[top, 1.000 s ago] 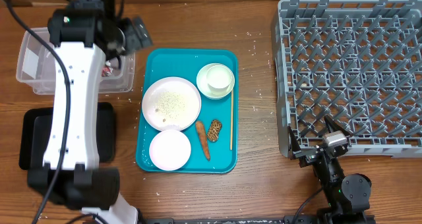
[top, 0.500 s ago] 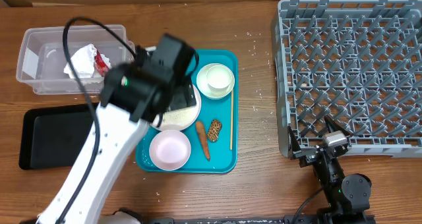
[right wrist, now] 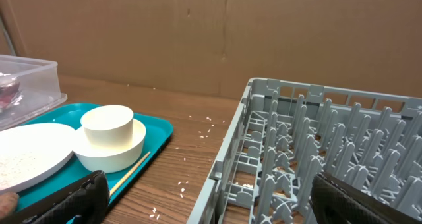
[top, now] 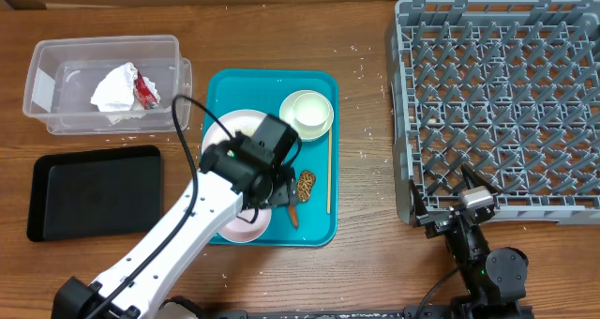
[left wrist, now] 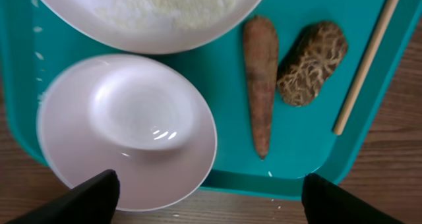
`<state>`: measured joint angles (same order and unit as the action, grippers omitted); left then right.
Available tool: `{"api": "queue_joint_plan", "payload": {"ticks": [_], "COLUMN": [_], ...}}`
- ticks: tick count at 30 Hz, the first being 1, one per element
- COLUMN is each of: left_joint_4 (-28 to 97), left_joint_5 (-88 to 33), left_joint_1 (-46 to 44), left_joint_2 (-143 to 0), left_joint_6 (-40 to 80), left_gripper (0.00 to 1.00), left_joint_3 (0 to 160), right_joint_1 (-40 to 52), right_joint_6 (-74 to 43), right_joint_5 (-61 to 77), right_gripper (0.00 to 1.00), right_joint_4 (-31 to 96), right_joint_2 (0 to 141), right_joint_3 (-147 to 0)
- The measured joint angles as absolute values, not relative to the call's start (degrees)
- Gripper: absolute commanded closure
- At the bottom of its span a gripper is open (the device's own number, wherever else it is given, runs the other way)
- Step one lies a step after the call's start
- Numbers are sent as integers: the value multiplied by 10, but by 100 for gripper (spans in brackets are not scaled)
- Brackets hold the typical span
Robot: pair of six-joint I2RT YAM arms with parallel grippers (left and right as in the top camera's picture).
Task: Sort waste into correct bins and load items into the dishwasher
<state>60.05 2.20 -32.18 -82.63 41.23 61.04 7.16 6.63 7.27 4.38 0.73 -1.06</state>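
Observation:
Crumpled white paper with a red scrap [top: 122, 87] lies in the clear tub [top: 56, 122]; the black tray [top: 94, 192] is bare. On the teal tray [top: 272, 84] my left gripper [top: 279, 192] hovers open over the orange carrot [left wrist: 260, 85], which lies beside the brown lump [left wrist: 311, 62] and an upright pale pink bowl [left wrist: 128, 128]. Nothing is between its fingers [left wrist: 86, 197]. The large plate [left wrist: 151, 13] carries rice grains. A white cup [right wrist: 107, 125] sits in the second bowl [right wrist: 109, 151]. My right gripper [top: 448, 202] rests open at the grey dish rack's [top: 502, 103] front left corner.
A wooden chopstick [top: 329, 169] lies along the teal tray's right side. Loose rice grains [right wrist: 208, 122] dot the wooden table between tray and rack. Brown cardboard backs the table.
My left arm swung from above the clear tub down over the teal tray's carrot. The crumpled paper now lies uncovered in the tub. The right arm has not moved.

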Motion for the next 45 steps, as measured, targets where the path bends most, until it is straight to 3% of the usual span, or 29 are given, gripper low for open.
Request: {"api": "queue_joint_plan", "payload": {"ticks": [8, 12, 24, 32, 45], "left_joint_4": [561, 553, 537, 525, 293], "left_joint_5": [2, -1, -3, 29, 66], "left_joint_1": [-323, -323, -323, -297, -227], "left_joint_2": [-826, -826, -826, -826, -827], "left_joint_6": [409, 407, 383, 341, 225], "left_gripper": [17, 25, 24, 24, 32], "left_joint_3": [553, 545, 548, 657, 693], "right_joint_1": [72, 72, 72, 72, 72], "right_joint_6": [66, 66, 67, 67, 66], "right_joint_5": [73, 73, 73, 73, 73], "right_gripper": [0, 0, 0, 0, 0], "right_joint_4": [44, 43, 44, 44, 44], "right_joint_2": [7, 7, 7, 7, 7], "right_joint_3": [-11, -11, -11, -11, -11]}}
